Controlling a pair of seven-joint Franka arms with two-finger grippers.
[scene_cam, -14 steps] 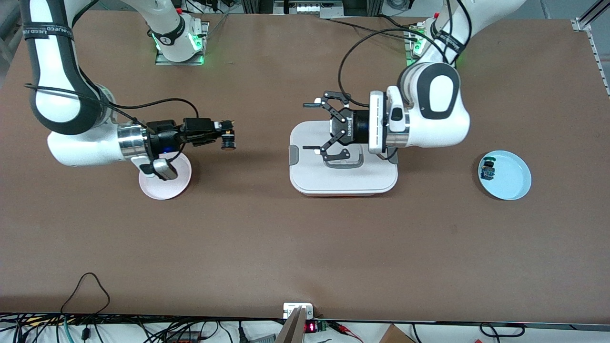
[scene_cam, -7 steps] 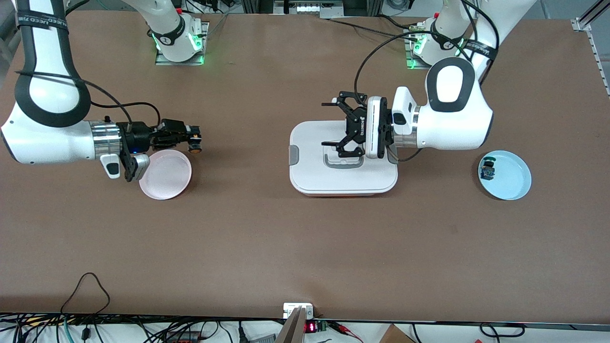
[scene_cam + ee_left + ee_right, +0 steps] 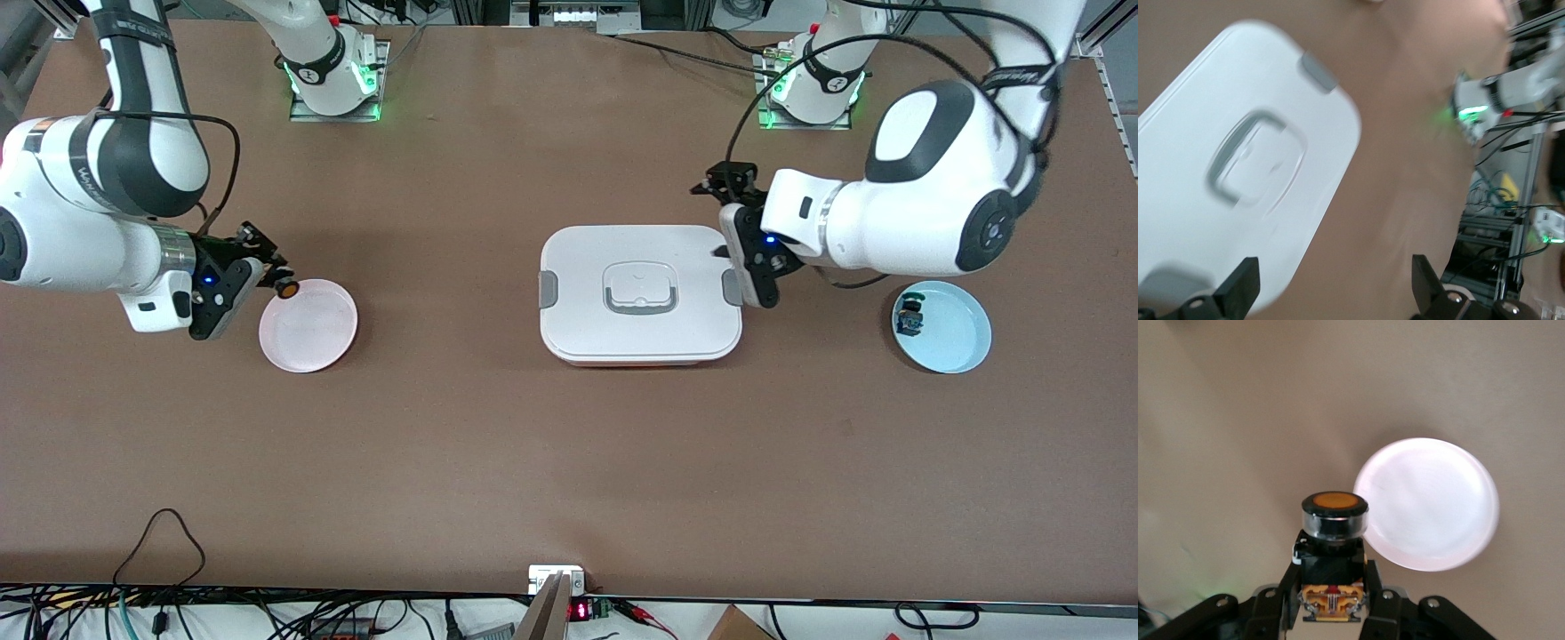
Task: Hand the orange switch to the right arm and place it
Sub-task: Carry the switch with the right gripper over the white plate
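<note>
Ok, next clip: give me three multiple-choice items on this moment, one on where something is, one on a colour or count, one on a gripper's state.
1. Where is the orange switch?
A. Lying in the blue plate
B. Held in the right gripper at the rim of the pink plate
C. Sitting on the white box lid

2. How many plates are on the table?
A. One
B. Two
C. Three

3. What state is the left gripper in?
A. Open, holding nothing
B. Shut on the orange switch
C. Shut on the box handle

Answers:
1. B: the right gripper clamps the switch over the edge of the pink plate.
2. B: only the pink plate and the blue plate, which holds a small blue switch.
3. A: the left gripper shows fingers spread apart with nothing between them, beside the white box.
</note>
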